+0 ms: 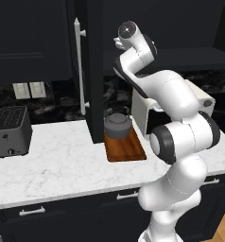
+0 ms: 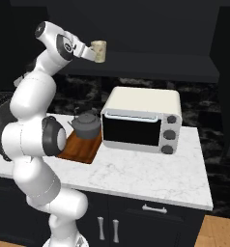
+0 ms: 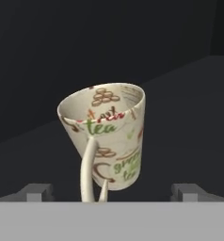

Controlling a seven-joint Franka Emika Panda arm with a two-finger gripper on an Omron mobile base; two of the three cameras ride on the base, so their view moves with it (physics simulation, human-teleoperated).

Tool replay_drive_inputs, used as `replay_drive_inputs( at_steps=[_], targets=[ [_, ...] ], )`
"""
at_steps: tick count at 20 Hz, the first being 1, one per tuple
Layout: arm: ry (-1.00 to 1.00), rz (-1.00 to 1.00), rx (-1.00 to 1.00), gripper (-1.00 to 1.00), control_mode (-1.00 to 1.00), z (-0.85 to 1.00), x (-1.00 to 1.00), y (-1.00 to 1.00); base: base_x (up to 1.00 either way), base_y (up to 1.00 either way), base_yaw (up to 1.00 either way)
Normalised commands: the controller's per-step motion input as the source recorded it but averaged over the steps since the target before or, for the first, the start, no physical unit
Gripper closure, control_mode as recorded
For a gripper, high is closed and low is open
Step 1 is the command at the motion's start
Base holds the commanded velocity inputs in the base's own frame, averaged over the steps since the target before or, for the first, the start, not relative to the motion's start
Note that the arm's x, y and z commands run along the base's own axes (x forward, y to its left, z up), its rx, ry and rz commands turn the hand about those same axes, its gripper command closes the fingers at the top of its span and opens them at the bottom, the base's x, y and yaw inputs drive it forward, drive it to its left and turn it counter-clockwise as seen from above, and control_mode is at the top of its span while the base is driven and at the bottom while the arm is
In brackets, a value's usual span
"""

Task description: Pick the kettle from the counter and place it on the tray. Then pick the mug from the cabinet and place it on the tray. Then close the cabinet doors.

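Your claw (image 3: pixel 112 190) stands spread wide, released, with its two light grey fingertips (image 3: pixel 36 192) at either side of the mug (image 3: pixel 107 134) and not touching it. In the hand view the mug sits upright between them on the dark cabinet shelf (image 3: pixel 189 108), its cream handle turned toward the camera. You can read "tea" in green on its side, and part of a second green word lower down that looks like "green"; small brown drawings ring the rim.

The right base view adds what the hand view cannot: the mug (image 2: pixel 98 51) stands at the front edge of the shelf (image 2: pixel 150 72) in the black cabinet, with the claw (image 2: pixel 90 52) reaching in from the left. There is dark open room to the mug's right along the shelf.

Below, the kettle (image 2: pixel 86 125) already rests on the wooden tray (image 2: pixel 80 149), just beside a cream toaster oven (image 2: pixel 142 119) on the marble counter (image 2: pixel 146 173).

The left base view shows the open cabinet door (image 1: pixel 88 71) edge-on with its silver bar handle, directly left of the tray (image 1: pixel 125 149), and a grey toaster (image 1: pixel 11 130) well apart at the counter's far left.
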Motion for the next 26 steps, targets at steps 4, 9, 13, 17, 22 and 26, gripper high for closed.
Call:
replay_drive_inputs(
  at_steps=[4,9,13,17,22,26],
  targets=[
    [0.0,0.0,0.0,1.0,-1.0,-0.03,0.08,0.0,0.0,0.0,0.0],
    [0.0,0.0,0.0,1.0,-1.0,-0.09,0.06,-0.06,0.0,0.0,0.0],
    [0.0,0.0,0.0,1.0,-1.0,-0.07,0.0,-0.11,0.0,0.0,0.0],
    [0.0,0.0,0.0,1.0,-1.0,0.0,-0.01,-0.05,0.0,0.0,0.0],
    [0.0,0.0,0.0,1.0,-1.0,0.0,-0.38,0.0,0.0,0.0,0.0],
    [-0.01,0.02,0.0,1.0,-1.0,0.0,-0.68,0.07,0.0,0.0,0.0]
  ],
)
